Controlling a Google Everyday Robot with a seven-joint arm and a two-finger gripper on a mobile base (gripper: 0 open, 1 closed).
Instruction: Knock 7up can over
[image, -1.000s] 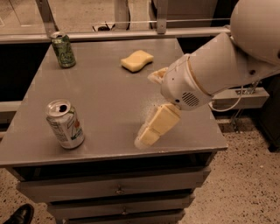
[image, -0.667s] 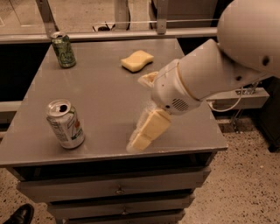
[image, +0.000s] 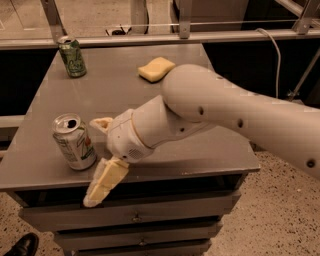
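Note:
The 7up can, white and silver with green and red markings, stands upright near the front left of the grey table. Its opened silver top faces up. My gripper is just to the right of the can, at the table's front edge. Its cream-coloured fingers are spread open with nothing between them. One finger points at the can's upper right side and the other hangs down past the table edge. I cannot tell whether the upper finger touches the can. My white arm reaches in from the right across the table.
A darker all-green can stands at the back left corner. A yellow sponge lies at the back middle, behind my arm. Drawers sit under the tabletop. A metal rail runs behind the table. A black shoe is on the floor at the bottom left.
My arm has swung left along the table's front, bringing the open gripper from the middle right to right beside the 7up can. The can still stands upright.

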